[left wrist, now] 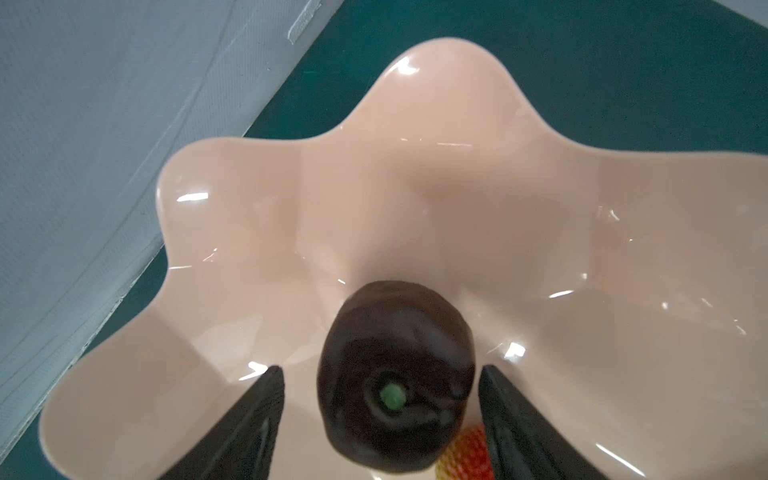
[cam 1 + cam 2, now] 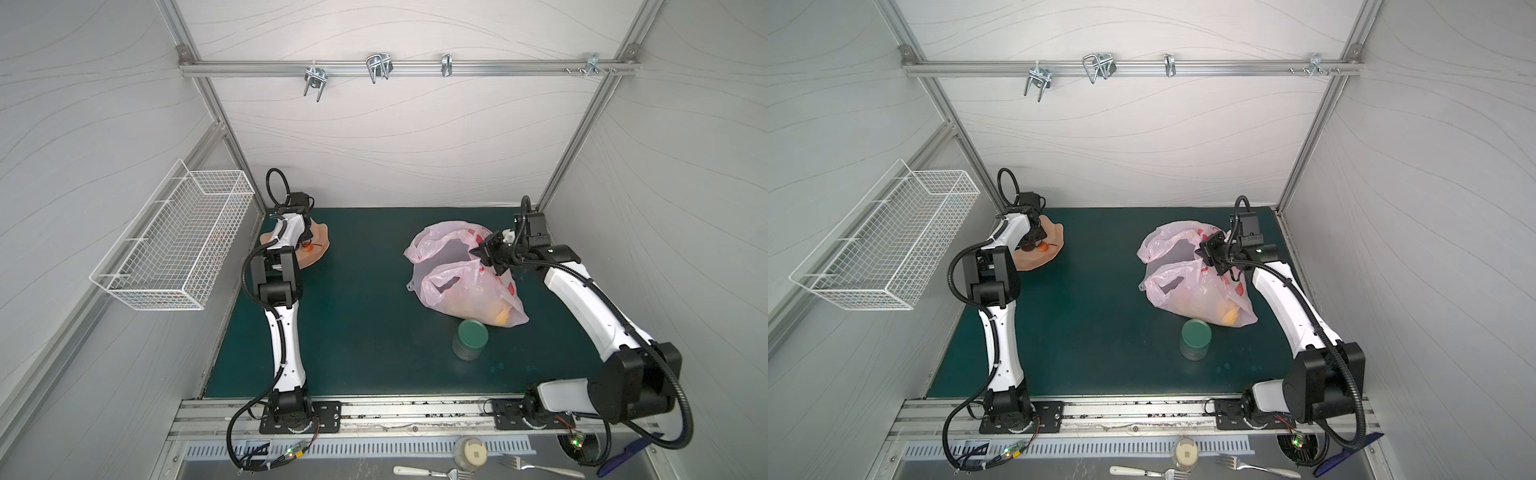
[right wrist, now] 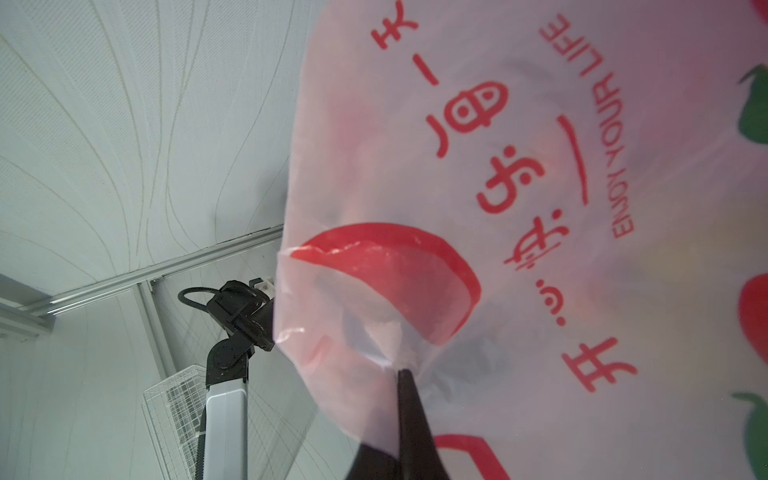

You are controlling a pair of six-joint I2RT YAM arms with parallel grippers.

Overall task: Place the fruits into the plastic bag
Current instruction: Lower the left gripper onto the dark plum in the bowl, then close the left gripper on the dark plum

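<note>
Left pincer [image 1: 380, 370]: jaws set wide, low over the dish, its two black wedge-shaped fingers [image 1: 253, 419] standing either side of the dark brown round fruit [image 1: 395, 374]. A clear gap shows on one side, while the other finger lies very close and contact cannot be made out; nothing is gripped. Right pincer [image 3: 402, 374]: jaws closed to a point on a fold of the plastic bag [image 3: 540, 174], pinching the film near the rim and holding that side of the mouth raised. Dark brown round fruit: glossy, slightly lumpy, with a dimple and a small green stem stub facing the wrist camera. It rests in the dish [image 1: 374, 199], a smooth, shiny, peach-coloured piece with a deeply scalloped rim, at the far left of the matt dark green tabletop [image 2: 353, 324]. Strawberry [image 1: 467, 459]: red shading to yellow, dotted skin, partly hidden, just beside the dark fruit in the same dish. Plastic bag: thin, translucent, pale pink and crinkled, with two loop handles, printed with red peaches, green leaves and red lettering. It sits right of centre on the tabletop, mouth gaping between the handles. Yellow fruit [image 2: 502, 316]: seen through the film at the bag's near corner. Jar [image 2: 471, 338]: clear glass, round green lid, upright, just beside that corner.
</note>
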